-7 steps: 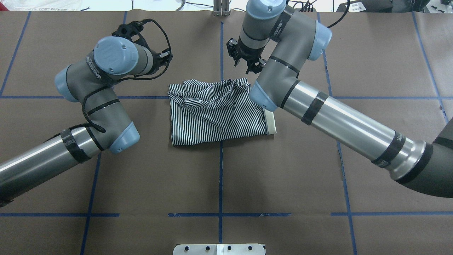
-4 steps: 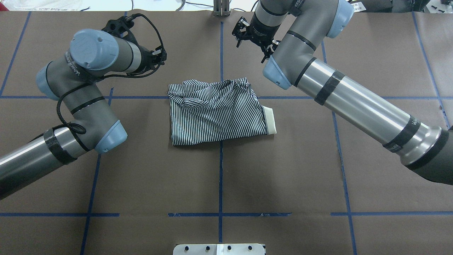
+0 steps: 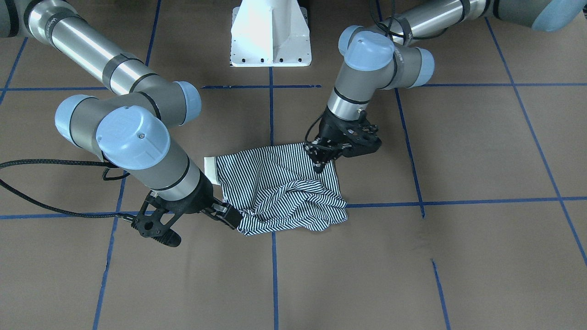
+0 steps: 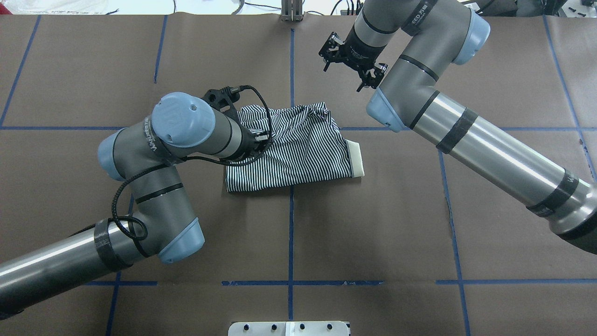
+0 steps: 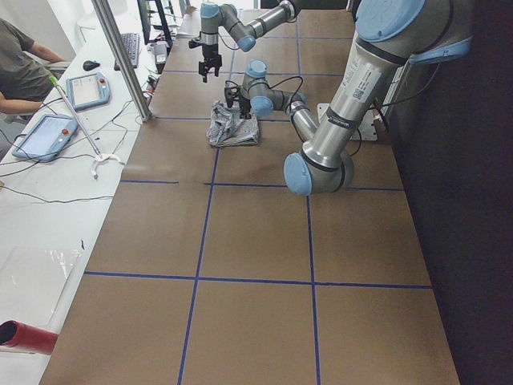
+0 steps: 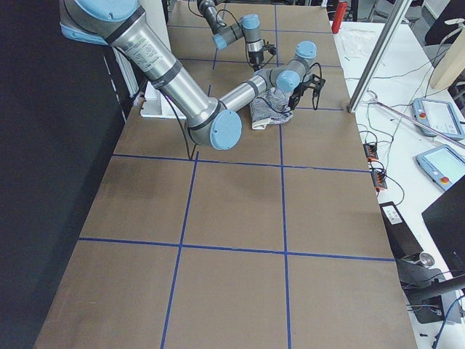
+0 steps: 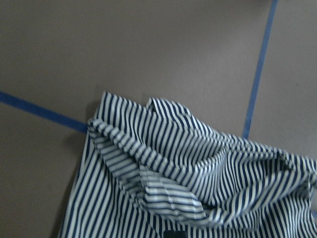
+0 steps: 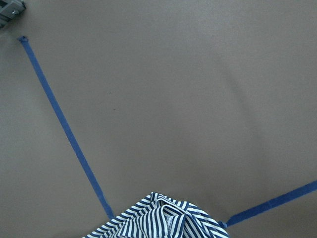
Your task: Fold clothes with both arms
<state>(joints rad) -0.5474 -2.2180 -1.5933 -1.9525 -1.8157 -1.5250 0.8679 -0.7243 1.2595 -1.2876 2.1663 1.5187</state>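
- The bench [image 4: 298, 233] is brown with blue tape lines, and nothing is on it but the shirt.
- The left arm [image 4: 186, 126] comes in from the lower left of the overhead view and its wrist hangs over the shirt's upper left part. The right arm [image 4: 466, 135] comes in from the right and ends in the upper middle of the frame, clear of the fabric.
- The striped shirt [image 4: 298, 149] lies just above the centre of that view. It's roughly folded into a rectangle: the lower edge is neat, the upper edge is rumpled and heaped.
- The left claw [image 3: 321, 160] is above the shirt in the front view. It's shut.
- The right claw [image 4: 350, 61] looks spread wide and is holding nothing.
- A cream collar strip [image 4: 356, 159] peeks out at the shirt's right edge.
- My read: the job is mid-way, and the arms are lining up for the next grab on the messy edge.
- Next up, both claws need a clean pinch on that edge's two corners. Then they have to move together so the fabric pulls flat and doesn't bunch more.
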